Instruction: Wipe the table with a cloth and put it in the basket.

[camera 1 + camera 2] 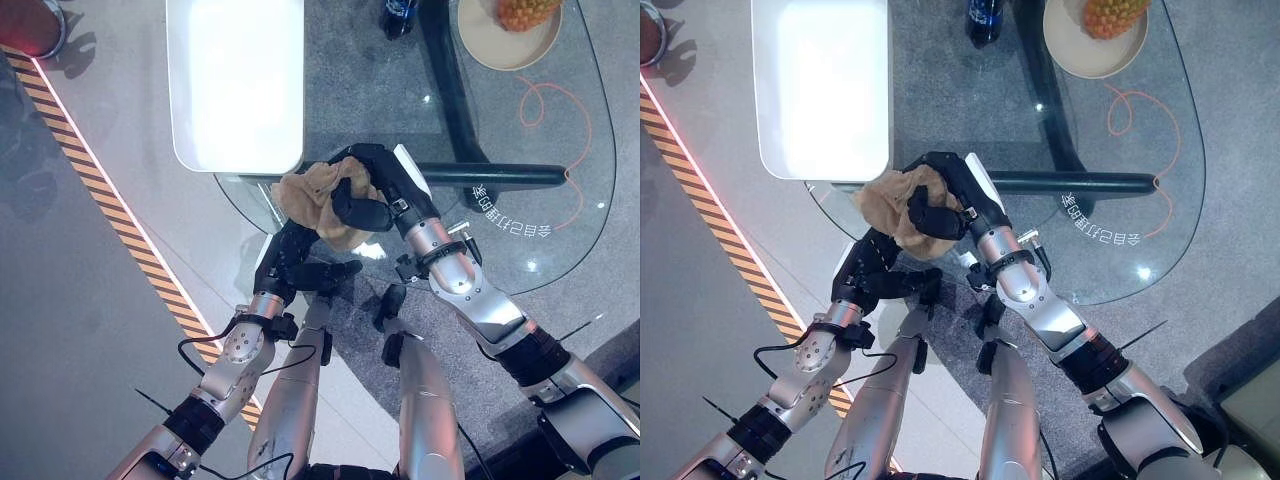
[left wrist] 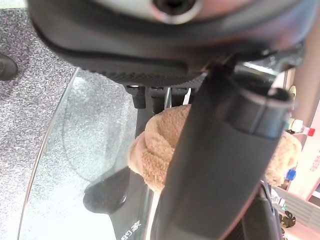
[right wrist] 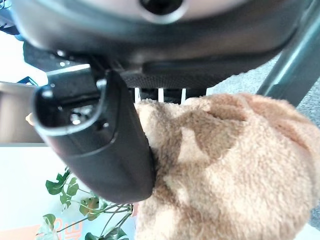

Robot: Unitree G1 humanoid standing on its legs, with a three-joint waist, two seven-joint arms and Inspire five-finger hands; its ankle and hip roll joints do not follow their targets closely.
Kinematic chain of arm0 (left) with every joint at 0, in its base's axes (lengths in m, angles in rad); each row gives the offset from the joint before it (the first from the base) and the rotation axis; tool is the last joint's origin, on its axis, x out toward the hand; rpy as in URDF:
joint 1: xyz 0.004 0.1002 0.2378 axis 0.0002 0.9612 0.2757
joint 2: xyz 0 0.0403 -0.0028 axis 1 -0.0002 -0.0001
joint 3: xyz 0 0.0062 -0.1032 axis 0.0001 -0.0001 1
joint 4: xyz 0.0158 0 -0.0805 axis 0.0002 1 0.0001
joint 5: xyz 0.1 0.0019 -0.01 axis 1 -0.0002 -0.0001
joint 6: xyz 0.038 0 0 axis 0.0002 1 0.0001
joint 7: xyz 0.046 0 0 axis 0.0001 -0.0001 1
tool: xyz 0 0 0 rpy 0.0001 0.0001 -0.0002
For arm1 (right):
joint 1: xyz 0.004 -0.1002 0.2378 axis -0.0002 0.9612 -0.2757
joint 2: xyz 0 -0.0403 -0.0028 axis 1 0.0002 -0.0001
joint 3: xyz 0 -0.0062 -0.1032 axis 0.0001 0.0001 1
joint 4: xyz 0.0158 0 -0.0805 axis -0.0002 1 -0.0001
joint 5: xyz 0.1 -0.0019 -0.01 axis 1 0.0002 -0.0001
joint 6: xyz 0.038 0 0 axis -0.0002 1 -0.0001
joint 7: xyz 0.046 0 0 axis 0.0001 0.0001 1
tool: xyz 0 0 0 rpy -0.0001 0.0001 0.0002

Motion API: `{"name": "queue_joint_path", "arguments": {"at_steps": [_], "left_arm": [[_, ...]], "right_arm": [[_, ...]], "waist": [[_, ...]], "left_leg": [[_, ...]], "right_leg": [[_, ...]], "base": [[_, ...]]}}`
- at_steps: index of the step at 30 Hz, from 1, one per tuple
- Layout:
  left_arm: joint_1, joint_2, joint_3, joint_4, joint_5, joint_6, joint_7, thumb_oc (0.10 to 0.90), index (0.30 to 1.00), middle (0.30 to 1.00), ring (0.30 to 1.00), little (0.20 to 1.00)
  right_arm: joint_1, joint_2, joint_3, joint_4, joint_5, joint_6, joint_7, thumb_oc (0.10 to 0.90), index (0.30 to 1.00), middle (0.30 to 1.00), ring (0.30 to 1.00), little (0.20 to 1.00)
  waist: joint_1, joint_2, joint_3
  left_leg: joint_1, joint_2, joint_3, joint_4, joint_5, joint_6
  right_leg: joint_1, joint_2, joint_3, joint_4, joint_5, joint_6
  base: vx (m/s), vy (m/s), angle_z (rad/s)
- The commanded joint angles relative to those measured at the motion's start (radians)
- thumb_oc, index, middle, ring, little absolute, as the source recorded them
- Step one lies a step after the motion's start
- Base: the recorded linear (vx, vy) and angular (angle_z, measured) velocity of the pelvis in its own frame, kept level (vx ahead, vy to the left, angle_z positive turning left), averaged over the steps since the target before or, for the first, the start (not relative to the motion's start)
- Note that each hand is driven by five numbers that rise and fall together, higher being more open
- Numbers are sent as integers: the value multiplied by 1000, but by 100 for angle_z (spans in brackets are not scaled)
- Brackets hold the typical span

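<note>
Your right hand (image 1: 372,195) has its fingers and thumb curled round the tan cloth (image 1: 315,200), bunched above the near left edge of the glass desk (image 1: 520,190), just beside the white basket (image 1: 236,85). Your left hand (image 1: 300,262) sits above the desk's edge, fingers bent toward the cloth's underside; you can't tell whether it grips. A plate (image 1: 505,42) lies at the far side.

You see a fluffy tan terry cloth (image 1: 318,200) bunched above a clear, glossy glass table (image 1: 560,130), gripped by a matt black plastic right hand (image 1: 372,200). Beside it sits a smooth white plastic basket (image 1: 236,80); beneath, a speckled grey stone-like floor (image 1: 360,90).
</note>
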Motion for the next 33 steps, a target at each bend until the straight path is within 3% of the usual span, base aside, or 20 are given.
{"name": "queue_joint_path", "arguments": {"at_steps": [1, 9, 16, 21, 29, 30, 31, 32, 33], "left_arm": [[4, -3, 18, -215, 25, -101, -8, 800, 900, 900, 900, 900], [-27, -25, 5, -282, 25, -112, 18, 800, 900, 900, 900, 900], [-60, -39, -10, -300, 32, -98, 39, 800, 900, 900, 900, 900], [-72, -28, -15, -300, 40, -97, 58, 800, 900, 900, 900, 900], [-75, -7, -2, -288, 48, -114, 45, 800, 900, 900, 900, 900], [-76, -7, -3, -293, 51, -116, 44, 438, 589, 589, 589, 538], [-74, -5, -5, -296, 54, -119, 47, 248, 427, 427, 427, 348], [-78, -4, -4, -296, 55, -120, 47, 100, 300, 300, 300, 200], [-79, -3, -6, -295, 63, -126, 47, 100, 300, 300, 300, 200]], "right_arm": [[-45, -5, -12, -189, 24, -130, 24, 100, 300, 300, 300, 200], [-53, 46, 36, -213, 66, -120, 109, 100, 300, 300, 300, 200], [-81, 96, 126, -237, 203, -49, 244, 100, 300, 300, 300, 200], [-93, 93, 181, -223, 195, -22, 331, 100, 300, 300, 300, 200], [-128, 69, 199, -202, 195, -47, 336, 100, 300, 300, 300, 200], [-130, 68, 198, -200, 193, -46, 335, 100, 300, 300, 300, 200], [-130, 67, 199, -197, 190, -49, 334, 100, 300, 300, 300, 200], [-128, 68, 198, -200, 188, -45, 332, 100, 300, 300, 300, 200], [-127, 67, 198, -196, 186, -48, 330, 100, 300, 300, 300, 200]], "waist": [[14, 9, -26], [19, 7, -26], [31, -3, -26], [39, -7, -26], [48, -20, -26], [48, -20, -26], [49, -19, -26], [48, -20, -26], [48, -20, -26]], "left_leg": [[-4, -21, 65, 143, -171, 62], [-14, -28, 56, 145, -168, 64], [-19, -31, 49, 145, -161, 61], [-24, -31, 44, 147, -158, 61], [-24, -29, 39, 143, -153, 61], [-24, -30, 38, 142, -152, 60], [-24, -31, 38, 140, -151, 59], [-22, -31, 38, 139, -152, 61], [-24, -30, 38, 140, -152, 61]], "right_leg": [[-3, -3, 58, -99, 121, 83], [-11, -2, 59, -98, 121, 81], [-7, 0, 50, -102, 123, 79], [-7, -2, 44, -102, 126, 80], [-5, 2, 40, -108, 132, 83], [-5, 3, 40, -110, 133, 83], [-4, 3, 39, -112, 134, 83], [-3, 3, 40, -112, 133, 83], [-4, 2, 40, -112, 135, 84]], "base": [[0, 0, 0], [0, 0, 0], [0, 0, 0], [-1, -13, 1], [-1, -8, 1], [0, 0, 0], [0, 0, 0], [0, 0, 0], [0, 0, 0]]}}
